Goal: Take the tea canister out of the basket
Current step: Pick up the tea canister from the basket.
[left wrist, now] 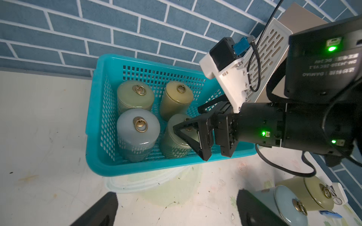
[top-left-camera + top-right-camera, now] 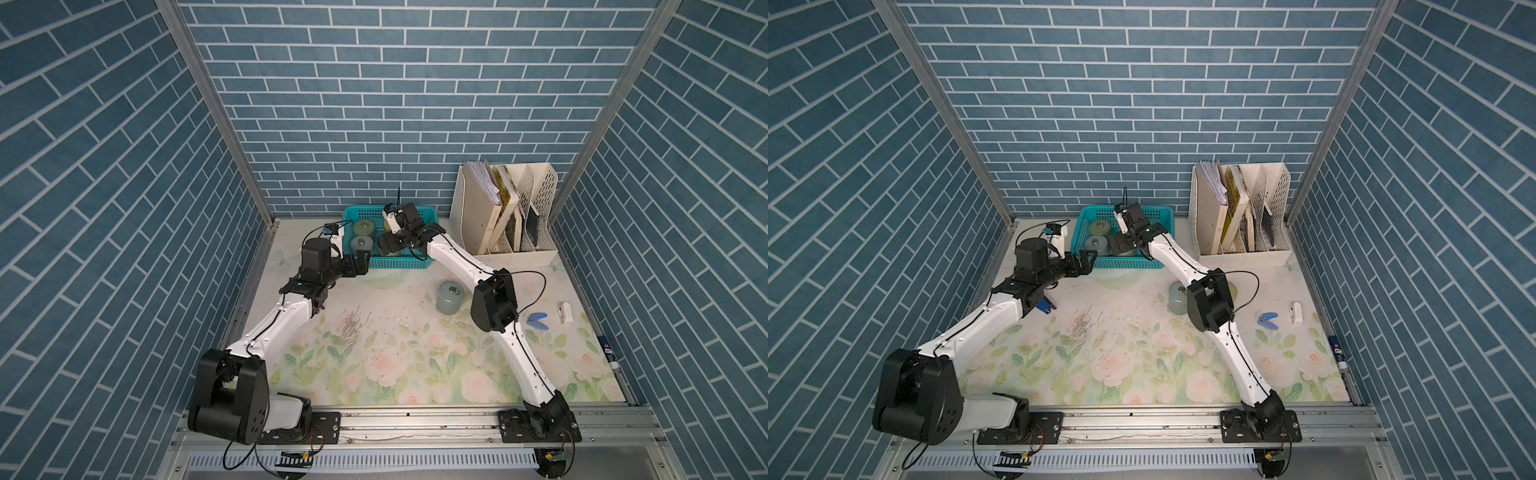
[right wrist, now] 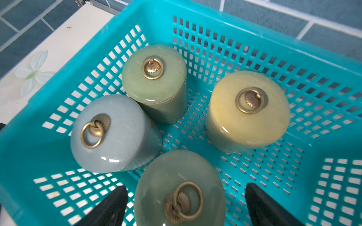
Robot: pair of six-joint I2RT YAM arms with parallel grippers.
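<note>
Right jaws wide astride a green tea canister (image 3: 177, 172) in the basket (image 3: 156, 11); left jaws wide outside.

Both top views look down from high at six o'clock; both wrist views, close in, share the rectangular teal lattice plastic basket (image 1: 137, 167).

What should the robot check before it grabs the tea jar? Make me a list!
1. The right gripper is open: ok.
2. One finger on each side of the dark green canister: ok.
3. Finger room beside the grey-blue canister: cannot tell.
4. The basket is held steady: not ok; the left gripper is open, gripping nothing.
5. Bare table for setting the canister down: ok.
</note>
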